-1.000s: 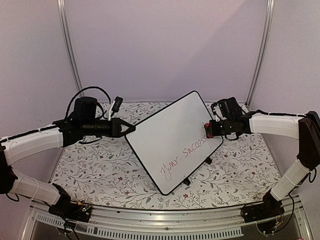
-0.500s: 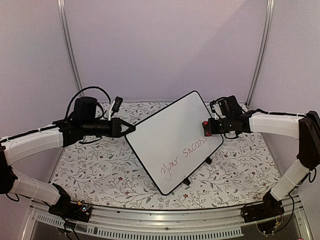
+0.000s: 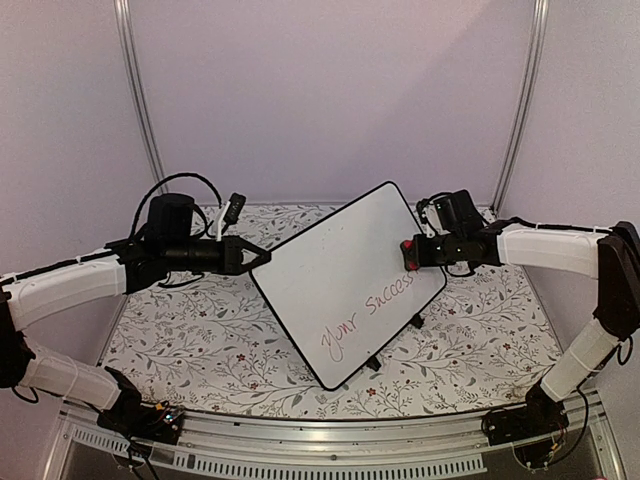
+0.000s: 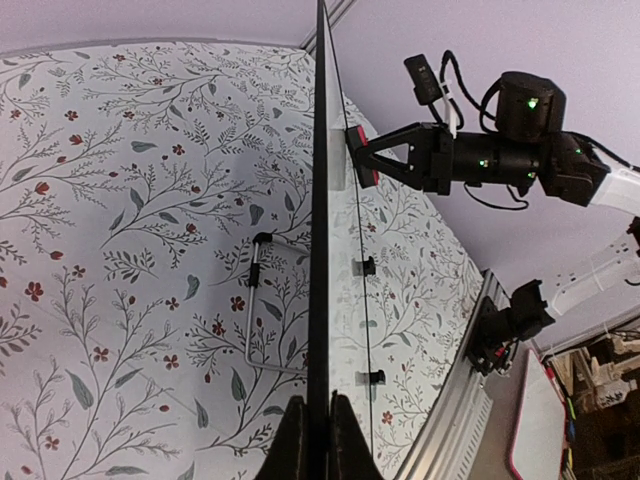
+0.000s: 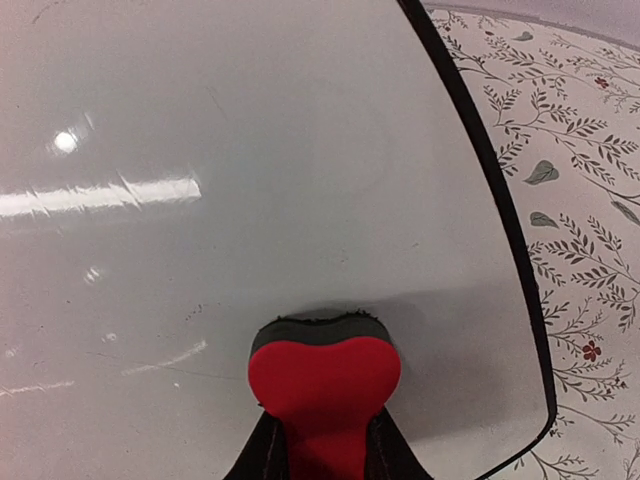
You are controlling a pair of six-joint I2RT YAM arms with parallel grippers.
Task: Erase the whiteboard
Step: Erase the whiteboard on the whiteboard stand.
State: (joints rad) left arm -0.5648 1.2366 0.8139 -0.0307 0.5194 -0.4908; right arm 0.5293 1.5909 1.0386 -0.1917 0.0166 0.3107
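Two claws, both closed on something. Our left claw (image 3: 262,258) is clamped on the left edge of the whiteboard (image 3: 340,290), which stands tilted over the middle of the floral worktop (image 3: 200,330), between the arms. Our right claw (image 3: 414,254) grips a red eraser (image 5: 323,385), and its dark pad sits against the board near the right edge, just above the red writing (image 3: 375,305) on the lower part. We can't tell if the board's bottom corner touches the worktop.
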